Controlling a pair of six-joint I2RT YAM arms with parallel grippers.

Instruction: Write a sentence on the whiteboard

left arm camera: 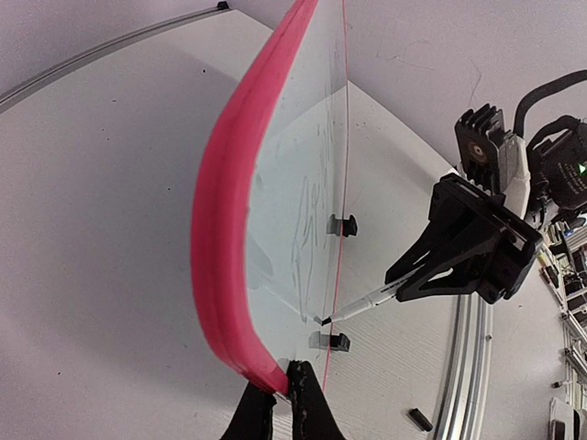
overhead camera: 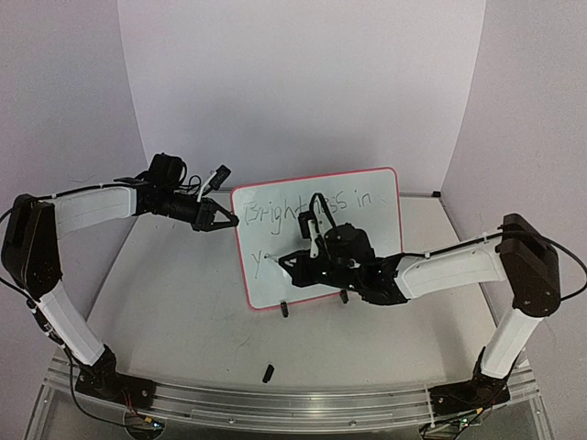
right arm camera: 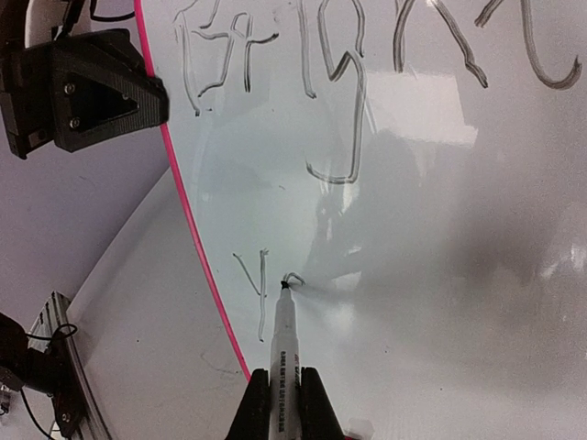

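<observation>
The whiteboard [overhead camera: 381,225] stands upright on the table, with a red-pink frame. The sentence [overhead camera: 312,209] reads "Brightness in" on the top line, with a "y" and the start of another letter below. My left gripper [overhead camera: 223,220] is shut on the board's left frame edge, as the left wrist view [left arm camera: 280,403] shows. My right gripper [overhead camera: 292,261] is shut on a marker [right arm camera: 282,339], and its tip touches the board just right of the "y" [right arm camera: 255,284]. The marker [left arm camera: 362,305] also shows in the left wrist view.
Two black clip feet [overhead camera: 285,309] [overhead camera: 344,295] hold the board up. A small black marker cap [overhead camera: 268,372] lies on the table in front of the board. An aluminium rail [overhead camera: 275,403] runs along the near edge.
</observation>
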